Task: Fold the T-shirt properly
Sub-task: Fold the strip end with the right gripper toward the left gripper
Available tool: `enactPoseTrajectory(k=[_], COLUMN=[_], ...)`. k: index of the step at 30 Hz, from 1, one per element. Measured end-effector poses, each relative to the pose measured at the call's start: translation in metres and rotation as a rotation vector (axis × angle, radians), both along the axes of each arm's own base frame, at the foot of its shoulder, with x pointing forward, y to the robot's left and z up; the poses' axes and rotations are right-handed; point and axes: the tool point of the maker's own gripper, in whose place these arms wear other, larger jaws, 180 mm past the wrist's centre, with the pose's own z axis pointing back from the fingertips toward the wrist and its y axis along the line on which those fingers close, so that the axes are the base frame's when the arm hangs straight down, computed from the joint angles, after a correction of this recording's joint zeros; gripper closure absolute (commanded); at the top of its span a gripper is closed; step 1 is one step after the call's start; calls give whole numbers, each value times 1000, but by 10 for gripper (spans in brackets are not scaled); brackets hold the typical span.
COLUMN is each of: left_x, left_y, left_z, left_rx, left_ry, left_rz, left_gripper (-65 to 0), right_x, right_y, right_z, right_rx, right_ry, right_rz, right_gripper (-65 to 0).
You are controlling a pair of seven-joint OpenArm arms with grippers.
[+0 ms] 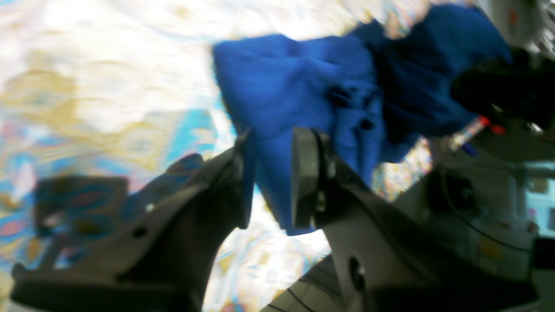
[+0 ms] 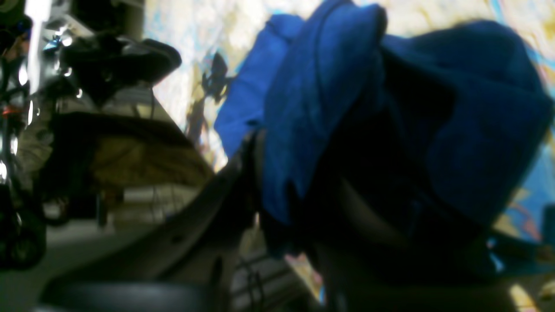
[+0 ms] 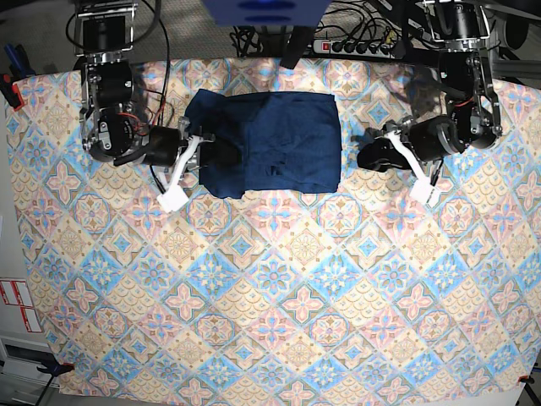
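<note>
Nearest, only bare patterned bench (image 3: 270, 321). Farther back, right gripper (image 3: 207, 150) clamped on the T-shirt (image 3: 279, 139) at its side edge, likely to draw a fold across. Opposite, left gripper (image 3: 365, 157) narrow; not gripping cloth. Lying roughly rectangular, far centre.

The shirt (image 3: 270, 142) lies on the tablecloth (image 3: 270, 288) between the two grippers. Nothing sits between the fingers (image 1: 303, 173) of the left gripper (image 1: 271, 182); some of the shirt bunches over the right gripper (image 2: 277, 186).
</note>
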Motion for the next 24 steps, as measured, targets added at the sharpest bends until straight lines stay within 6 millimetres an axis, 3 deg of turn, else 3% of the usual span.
enactPoseTrajectory(k=[4,9,15,20,24], left_x=[-3,-7,-10,-13,-14], left_y=[2,4,11,8,12], left_z=[-1,-4,-13,-19,-22], left_rx=[-8,2,67,87,109], left_ry=[6,18,38,50,55], left_rz=[14,14,11,13,12], left_gripper=[-132,-132,-132,-132,-132], right_x=[-10,-7,-3,-3,-6], right_y=[23,29,69,73,89], right_z=[1,3,24,22,25], right_rx=[23,-9,5,-87,-132], right_ry=[8,-15,-83,-157,-264], right_rz=[57,119,288,431,573], right_gripper=[-1,-2,-2,-2,-2])
